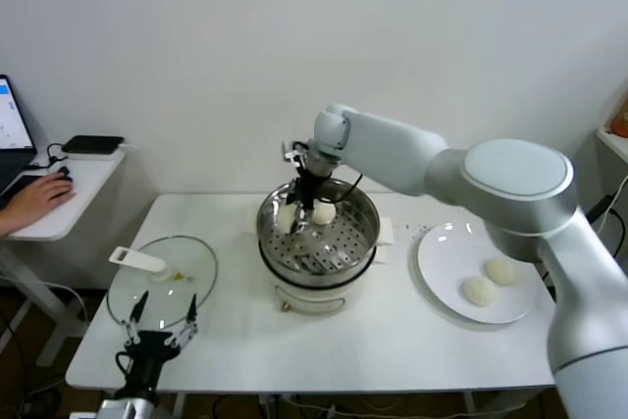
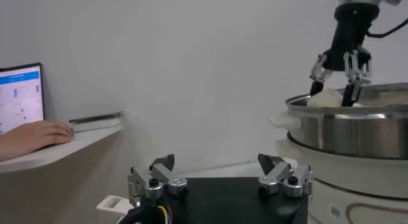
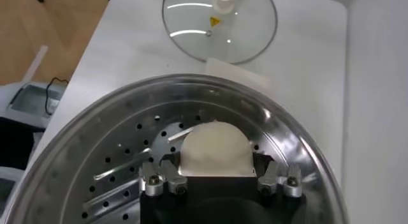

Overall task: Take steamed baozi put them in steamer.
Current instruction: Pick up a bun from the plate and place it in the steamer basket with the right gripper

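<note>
The right gripper (image 1: 306,205) pinches one baozi (image 3: 214,150) between its fingers, inside the steamer (image 1: 361,239). Two more buns (image 1: 489,282) lie on the white plate (image 1: 437,277). The left gripper (image 1: 157,333) hangs spread at the table's (image 1: 392,340) near edge.

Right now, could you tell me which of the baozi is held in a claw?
The baozi between the right claw fingers, over the steamer. Another lies loose in the pot, and two sit on the white plate.
</note>
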`<state>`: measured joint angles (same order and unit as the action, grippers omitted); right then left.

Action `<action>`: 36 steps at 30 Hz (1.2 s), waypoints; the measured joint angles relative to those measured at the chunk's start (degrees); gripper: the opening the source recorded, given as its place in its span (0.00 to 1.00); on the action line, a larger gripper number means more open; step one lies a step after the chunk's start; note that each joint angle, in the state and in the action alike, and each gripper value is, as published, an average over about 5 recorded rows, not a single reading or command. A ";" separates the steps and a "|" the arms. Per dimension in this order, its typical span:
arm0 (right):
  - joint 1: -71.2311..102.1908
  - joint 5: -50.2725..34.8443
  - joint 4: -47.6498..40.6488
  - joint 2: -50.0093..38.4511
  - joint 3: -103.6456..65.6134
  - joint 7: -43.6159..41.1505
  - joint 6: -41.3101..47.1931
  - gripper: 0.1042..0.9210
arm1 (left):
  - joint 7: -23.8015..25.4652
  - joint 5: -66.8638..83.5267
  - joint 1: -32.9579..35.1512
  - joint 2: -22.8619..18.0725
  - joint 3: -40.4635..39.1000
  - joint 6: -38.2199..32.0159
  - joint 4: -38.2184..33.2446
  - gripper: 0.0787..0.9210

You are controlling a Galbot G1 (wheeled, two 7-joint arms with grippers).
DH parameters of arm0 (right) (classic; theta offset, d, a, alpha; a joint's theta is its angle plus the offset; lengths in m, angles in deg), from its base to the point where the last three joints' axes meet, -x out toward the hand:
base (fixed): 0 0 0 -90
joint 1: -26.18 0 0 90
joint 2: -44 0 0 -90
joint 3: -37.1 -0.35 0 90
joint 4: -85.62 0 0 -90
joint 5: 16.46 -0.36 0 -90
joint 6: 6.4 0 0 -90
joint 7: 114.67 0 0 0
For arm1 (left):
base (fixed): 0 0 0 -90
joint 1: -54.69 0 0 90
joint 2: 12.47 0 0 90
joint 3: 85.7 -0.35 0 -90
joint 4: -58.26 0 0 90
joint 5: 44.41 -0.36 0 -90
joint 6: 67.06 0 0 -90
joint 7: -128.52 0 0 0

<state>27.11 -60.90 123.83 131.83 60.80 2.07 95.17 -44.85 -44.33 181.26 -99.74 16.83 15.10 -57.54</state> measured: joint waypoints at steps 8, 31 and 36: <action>1.43 0.63 -0.84 1.22 -0.08 0.01 -0.18 0.77 | 0.00 0.10 0.16 -0.01 0.06 -0.11 0.10 0.88; 2.19 2.54 -0.85 1.04 -0.10 0.16 -0.95 0.88 | -0.01 0.66 0.16 -0.09 -0.01 -0.20 0.51 0.88; 0.88 1.88 0.60 -0.07 0.19 -0.07 -0.88 0.88 | -0.02 0.66 0.18 -0.09 0.01 -0.20 0.54 0.88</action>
<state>27.98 -59.02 124.43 131.75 60.99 2.00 94.29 -44.87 -43.68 181.44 -99.83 16.84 14.90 -57.00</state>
